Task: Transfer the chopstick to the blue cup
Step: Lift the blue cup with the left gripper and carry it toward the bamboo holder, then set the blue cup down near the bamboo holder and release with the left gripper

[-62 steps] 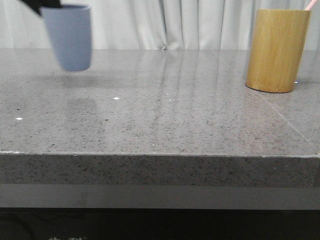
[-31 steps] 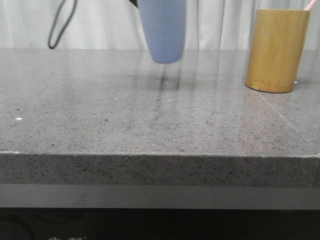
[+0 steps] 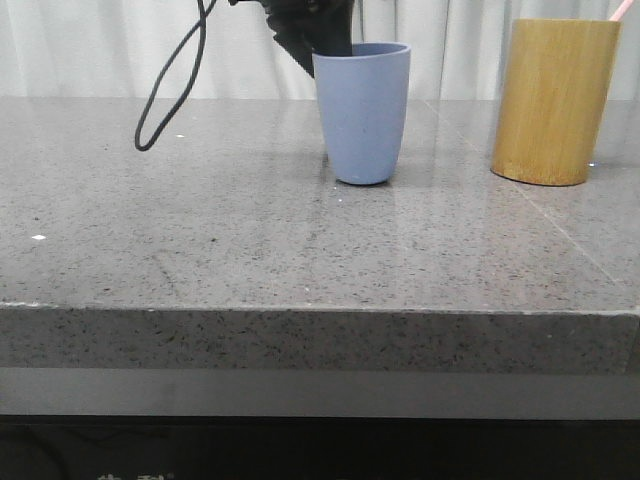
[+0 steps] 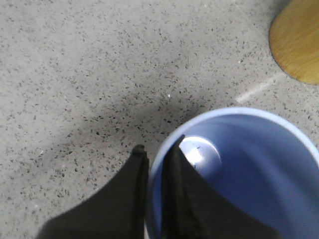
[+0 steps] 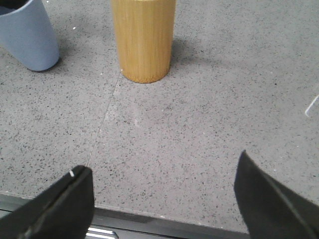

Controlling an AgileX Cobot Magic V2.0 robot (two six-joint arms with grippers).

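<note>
On the table [image 3: 250,230], empty blue cup [image 3: 362,112] beside bamboo holder [image 3: 553,100].

You have a grey speckled stone table [image 3: 300,250] | a yellow-brown bamboo cylinder [image 3: 553,100] standing upright on it at your far right | white curtains [image 3: 90,50] hanging behind | a pale seam line [image 5: 107,117] crossing the tabletop beside the cylinder's base

Blue cup [image 3: 362,112] upright on table – pink chopstick [image 3: 622,9] tip beyond.
</note>
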